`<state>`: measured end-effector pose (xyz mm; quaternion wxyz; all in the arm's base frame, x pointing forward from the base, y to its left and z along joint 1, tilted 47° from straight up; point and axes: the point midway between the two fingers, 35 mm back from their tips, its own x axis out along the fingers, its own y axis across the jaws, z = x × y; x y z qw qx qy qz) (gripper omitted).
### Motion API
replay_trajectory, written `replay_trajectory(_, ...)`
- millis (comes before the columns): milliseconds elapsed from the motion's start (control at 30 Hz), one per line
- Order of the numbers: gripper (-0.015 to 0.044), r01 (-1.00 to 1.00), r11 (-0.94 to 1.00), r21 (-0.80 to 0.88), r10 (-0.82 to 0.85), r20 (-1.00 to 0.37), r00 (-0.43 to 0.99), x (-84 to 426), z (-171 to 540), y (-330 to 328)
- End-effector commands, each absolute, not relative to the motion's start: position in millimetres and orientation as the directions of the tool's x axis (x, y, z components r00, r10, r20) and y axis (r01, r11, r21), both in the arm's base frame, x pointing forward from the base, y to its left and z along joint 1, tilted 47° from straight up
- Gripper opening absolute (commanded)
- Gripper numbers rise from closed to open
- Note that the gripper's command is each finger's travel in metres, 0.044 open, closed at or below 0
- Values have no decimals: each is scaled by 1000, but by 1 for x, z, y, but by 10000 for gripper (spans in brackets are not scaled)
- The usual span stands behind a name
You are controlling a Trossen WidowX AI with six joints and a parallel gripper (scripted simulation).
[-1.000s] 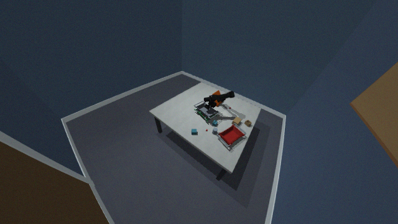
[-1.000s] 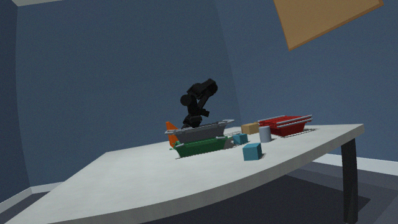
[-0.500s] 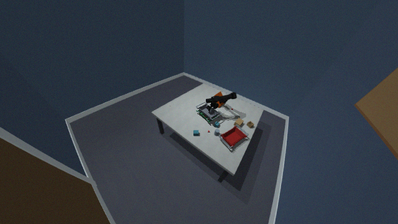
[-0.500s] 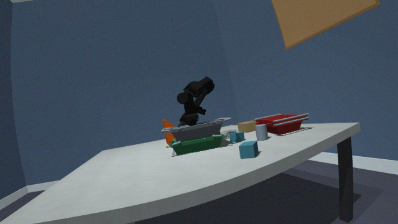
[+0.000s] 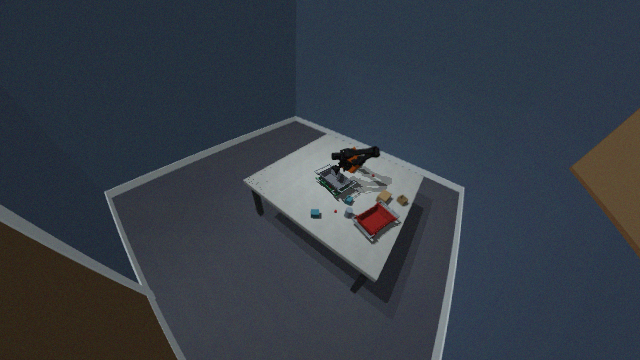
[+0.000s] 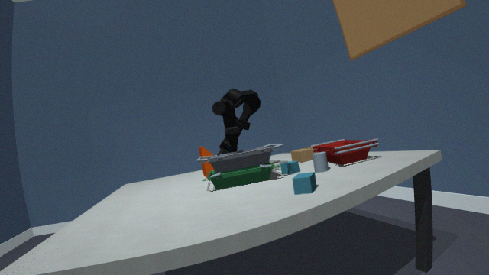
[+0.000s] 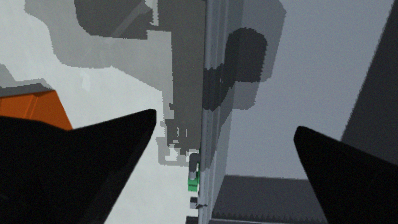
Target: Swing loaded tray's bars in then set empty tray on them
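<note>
Where the blue walls (image 5: 450,75) (image 6: 153,76) meet a grey floor (image 5: 200,260) (image 6: 344,237), a pale baseboard (image 5: 200,154) (image 6: 458,205) runs along the join. A pale, matt table (image 5: 290,182) (image 6: 153,214) (image 7: 140,197) on dark legs (image 6: 423,225) stands in the room, and a flat tan panel (image 5: 617,175) (image 6: 397,27) shows at the upper right of the exterior view.

Left of centre on the table stands a green plastic tray (image 5: 326,188) (image 6: 242,178) (image 7: 192,186), its contents hidden by the grey plastic tray (image 5: 346,185) (image 6: 241,162) (image 7: 300,60) above it. The grey one sits over the green one rather than down inside it; pale bar ends show between the two in the exterior view. Whether it is truly level, I cannot tell.

The black gripper (image 5: 337,171) (image 6: 228,147) (image 7: 224,124) is spread wide and pinches nothing, its fingertips on either side of the grey tray's long rim, apart from it. An orange upright piece (image 6: 205,162) (image 7: 35,110) stands just beside the trays, towards the far side.

To the right is a red plastic tray (image 5: 375,220) (image 6: 349,154) with pale bars along its top, its red bottom visible from above. Between the trays are a teal block (image 5: 348,200) (image 6: 290,167) and a pale grey cylinder (image 5: 348,213) (image 6: 320,162); a second teal cube (image 5: 315,213) (image 6: 304,183) lies nearer. A tan block (image 5: 384,196) (image 6: 302,155) rests on the far side of the red tray, with a small brown block (image 5: 402,200) just beside it.
</note>
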<state>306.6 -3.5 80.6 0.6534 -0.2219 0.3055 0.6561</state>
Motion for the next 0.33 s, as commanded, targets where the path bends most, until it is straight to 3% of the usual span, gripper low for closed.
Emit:
replay_trajectory(0,440,-993,49,106,717,-696,-38,308,99,-23)
replay_trajectory(300,440,-992,71,105,716,-698,-22,305,117,-42)
